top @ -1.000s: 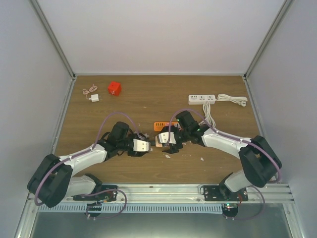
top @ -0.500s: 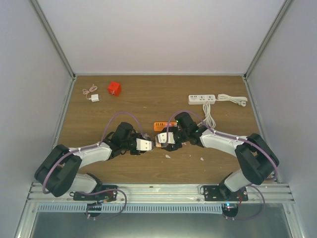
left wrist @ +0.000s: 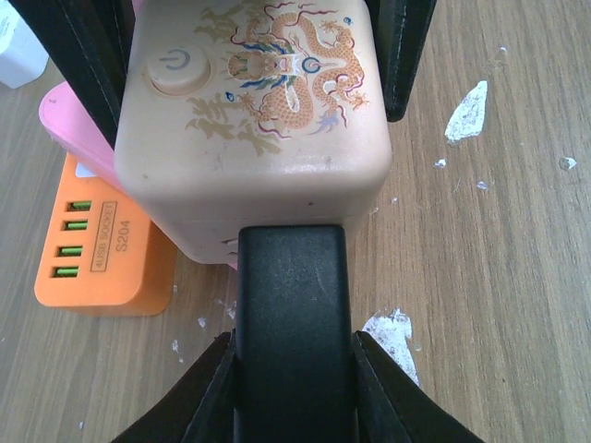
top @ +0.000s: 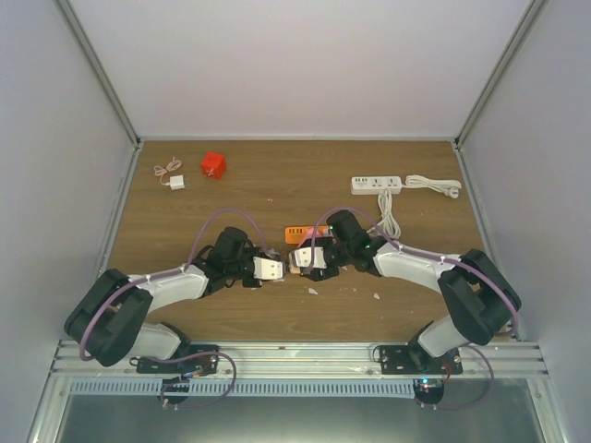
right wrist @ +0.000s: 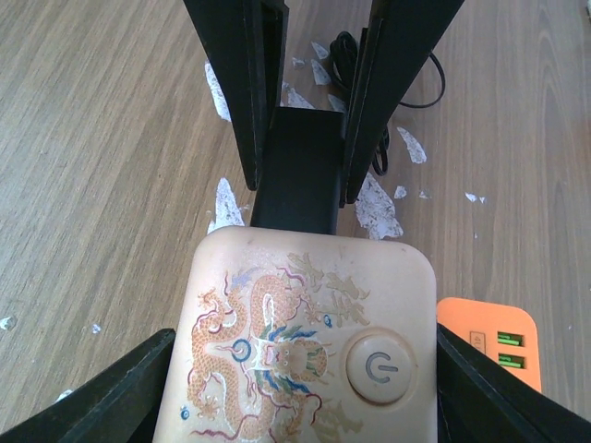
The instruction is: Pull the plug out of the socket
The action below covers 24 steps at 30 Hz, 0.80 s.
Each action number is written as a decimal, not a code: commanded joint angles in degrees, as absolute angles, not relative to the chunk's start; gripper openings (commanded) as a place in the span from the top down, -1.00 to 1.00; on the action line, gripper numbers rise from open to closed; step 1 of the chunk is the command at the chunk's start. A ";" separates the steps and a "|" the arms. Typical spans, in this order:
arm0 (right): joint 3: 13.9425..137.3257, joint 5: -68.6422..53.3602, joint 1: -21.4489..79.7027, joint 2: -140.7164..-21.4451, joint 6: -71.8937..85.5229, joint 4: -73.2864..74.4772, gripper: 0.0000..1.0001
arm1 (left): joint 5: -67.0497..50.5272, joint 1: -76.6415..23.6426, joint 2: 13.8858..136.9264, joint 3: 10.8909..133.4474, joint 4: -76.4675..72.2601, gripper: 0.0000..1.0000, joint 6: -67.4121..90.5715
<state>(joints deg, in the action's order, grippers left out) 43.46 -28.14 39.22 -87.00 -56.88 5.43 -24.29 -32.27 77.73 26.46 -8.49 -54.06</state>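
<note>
The rigid, smooth-sided black plug [left wrist: 294, 305], seated in the 9 o'clock face of the hard beige socket cube [right wrist: 309, 341] in the middle of the counter [top: 388, 305], probably needs a firm straight pull by its flanks, where the left hand [right wrist: 303, 180] is clamped, while the right hand [left wrist: 249, 65] clamps the cube.

Left gripper [top: 275, 269] now tight on plug [left wrist: 291, 318], right gripper [top: 301, 260] tighter around socket [right wrist: 309, 341].

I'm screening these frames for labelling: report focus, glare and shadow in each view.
Left wrist view: sharp, the socket print readable, a faint sheen on its lower edge, the black plug nearly featureless. Right wrist view: the table grain sharp, soft shadows beside the plug. Top external view: even, soft light, no glare, both things too small for detail.
</note>
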 commanded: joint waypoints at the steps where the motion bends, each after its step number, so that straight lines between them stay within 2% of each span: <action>1: 41.27 -25.19 39.90 -86.60 -57.07 6.16 0.25 | -25.08 -29.88 75.52 25.82 -8.75 0.65 -55.99; 12: 39.82 -22.92 39.87 -86.23 -54.20 7.05 0.61 | -27.12 -24.99 72.71 23.98 -4.24 0.69 -61.26; 24: 39.94 -21.54 39.90 -86.99 -52.76 7.54 0.70 | -27.86 -19.56 68.55 23.33 3.14 0.70 -64.81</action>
